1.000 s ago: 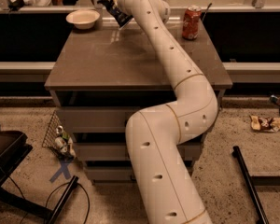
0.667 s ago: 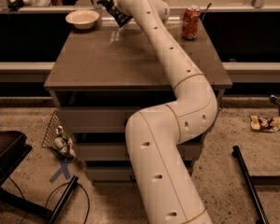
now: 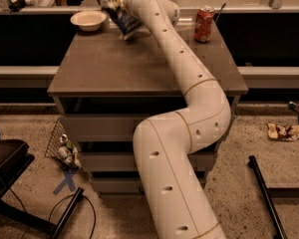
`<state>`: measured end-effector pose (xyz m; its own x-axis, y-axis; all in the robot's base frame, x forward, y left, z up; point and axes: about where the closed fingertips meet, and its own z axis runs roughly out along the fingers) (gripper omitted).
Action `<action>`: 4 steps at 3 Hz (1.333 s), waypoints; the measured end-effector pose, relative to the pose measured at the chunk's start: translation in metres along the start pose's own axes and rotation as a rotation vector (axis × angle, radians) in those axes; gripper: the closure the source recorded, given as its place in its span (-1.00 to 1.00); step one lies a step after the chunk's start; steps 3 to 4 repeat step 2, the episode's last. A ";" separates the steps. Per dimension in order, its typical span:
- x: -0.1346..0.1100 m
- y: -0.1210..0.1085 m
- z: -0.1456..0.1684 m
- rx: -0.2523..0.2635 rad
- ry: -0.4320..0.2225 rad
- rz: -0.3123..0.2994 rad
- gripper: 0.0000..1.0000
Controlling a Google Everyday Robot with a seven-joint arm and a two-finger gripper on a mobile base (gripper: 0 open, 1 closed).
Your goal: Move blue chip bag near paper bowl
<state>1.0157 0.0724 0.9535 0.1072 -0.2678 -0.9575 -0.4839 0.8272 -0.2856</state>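
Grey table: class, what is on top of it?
A cream paper bowl back left, a red soda can back right, and a crumpled blue chip bag beside the bowl, at the gripper. The white arm hides part of the tabletop.

Cream tubular arm (image 3: 189, 68) — dark oval holes, thin joint rings — tool (image 3: 117, 5) at top.

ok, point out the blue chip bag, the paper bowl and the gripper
blue chip bag (image 3: 125, 23): camera view, dark foil middle.
paper bowl (image 3: 88, 26): camera view, front wall.
gripper (image 3: 115, 5): camera view, its tip, at the bag's upper end, right of the bowl.
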 end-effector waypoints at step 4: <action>0.002 0.004 0.002 -0.004 0.002 0.001 -1.00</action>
